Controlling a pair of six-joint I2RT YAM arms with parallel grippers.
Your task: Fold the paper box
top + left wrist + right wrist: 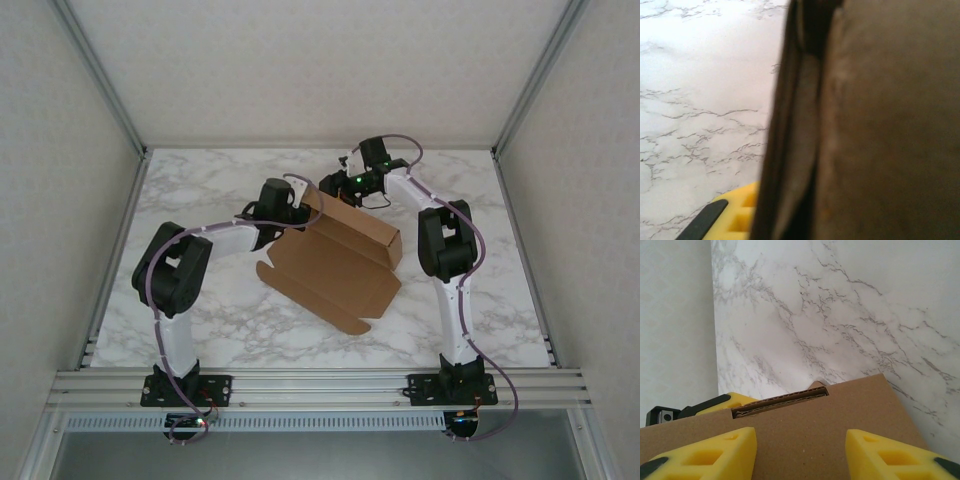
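Right claw (800, 452) half open over the paper box (810, 427) panel

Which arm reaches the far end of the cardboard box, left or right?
The right arm: it reaches the paper box's far corner, while the left arm meets its left side.

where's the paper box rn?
In the top external view the paper box lies mid-table, partly folded. Its raised far edge sits between the left end effector and the right end effector.
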